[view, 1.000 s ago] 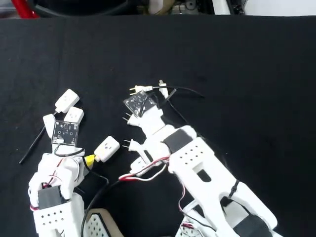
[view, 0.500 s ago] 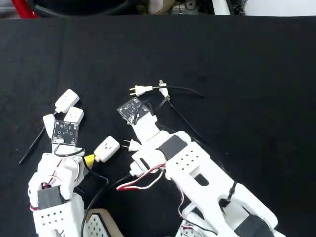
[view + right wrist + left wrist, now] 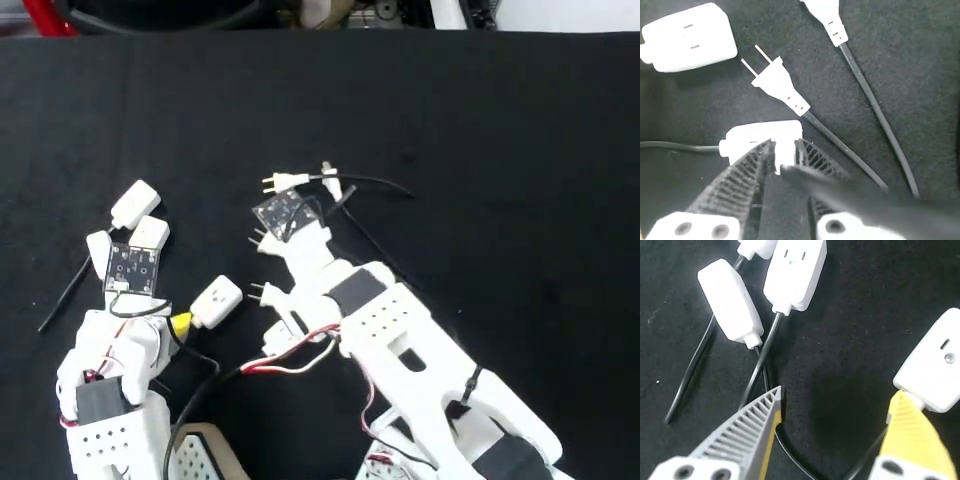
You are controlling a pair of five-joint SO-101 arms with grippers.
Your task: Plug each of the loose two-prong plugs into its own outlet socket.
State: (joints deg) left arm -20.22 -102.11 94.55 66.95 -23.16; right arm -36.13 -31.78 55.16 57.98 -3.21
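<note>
The right pincer [image 3: 785, 145] is closed, by its tips only, on what I take for a white plug body [image 3: 754, 135], low on the table [image 3: 920, 60], just beside a loose plug [image 3: 776, 82] and near an outlet [image 3: 687, 37]. So shallow a hold could let it twist when pushed, and the dark cord [image 3: 850, 192] across the fingers may snag. The left pincer [image 3: 835, 395] stands wide open, holding nothing, its yellow finger [image 3: 910, 430] merely touching a second outlet [image 3: 935, 367], which, unclamped, would likely slide; the loose plug is small and white, with two bright straight prongs.
</note>
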